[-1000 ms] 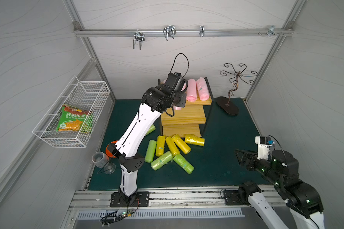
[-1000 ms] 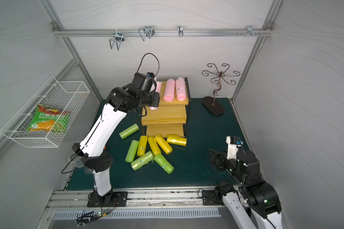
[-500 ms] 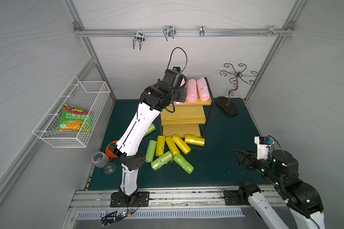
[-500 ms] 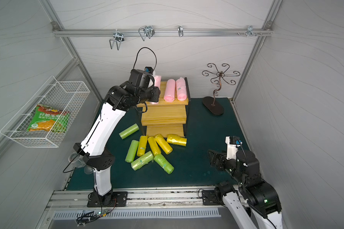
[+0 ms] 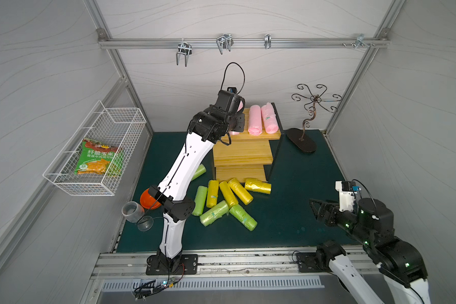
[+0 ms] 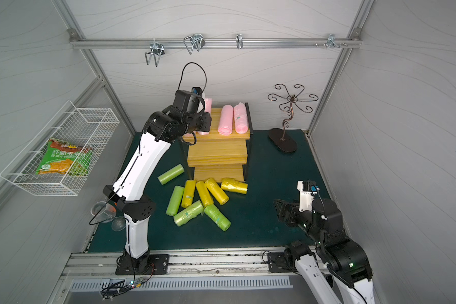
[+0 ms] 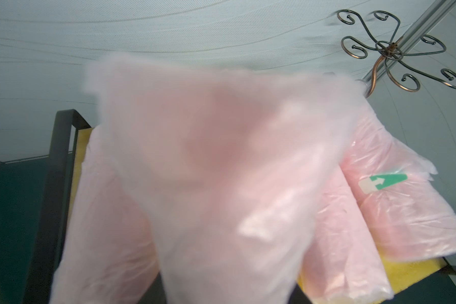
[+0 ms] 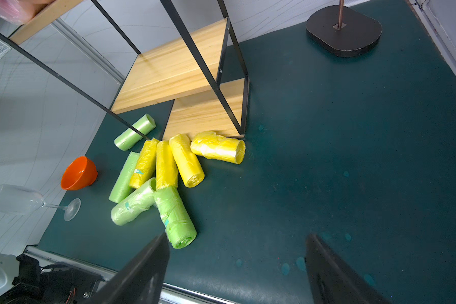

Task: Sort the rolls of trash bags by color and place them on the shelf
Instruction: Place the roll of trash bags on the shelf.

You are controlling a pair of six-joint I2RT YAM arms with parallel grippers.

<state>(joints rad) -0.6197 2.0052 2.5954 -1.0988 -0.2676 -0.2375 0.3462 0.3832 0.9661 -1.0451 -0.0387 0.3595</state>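
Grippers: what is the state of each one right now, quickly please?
Left gripper: closed on a pink roll.
Right gripper: open, holding nothing.

I list: pink roll (image 7: 208, 171), blurred, fills my left wrist view; orange bowl (image 5: 146, 201), 9 o'clock of green rolls (image 5: 213, 216), half behind left arm (image 5: 184, 163); right tool (image 8: 237, 235), finger bases cropped.

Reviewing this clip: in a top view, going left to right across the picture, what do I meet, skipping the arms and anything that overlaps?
snack bag → orange bowl → shelf → metal hook stand
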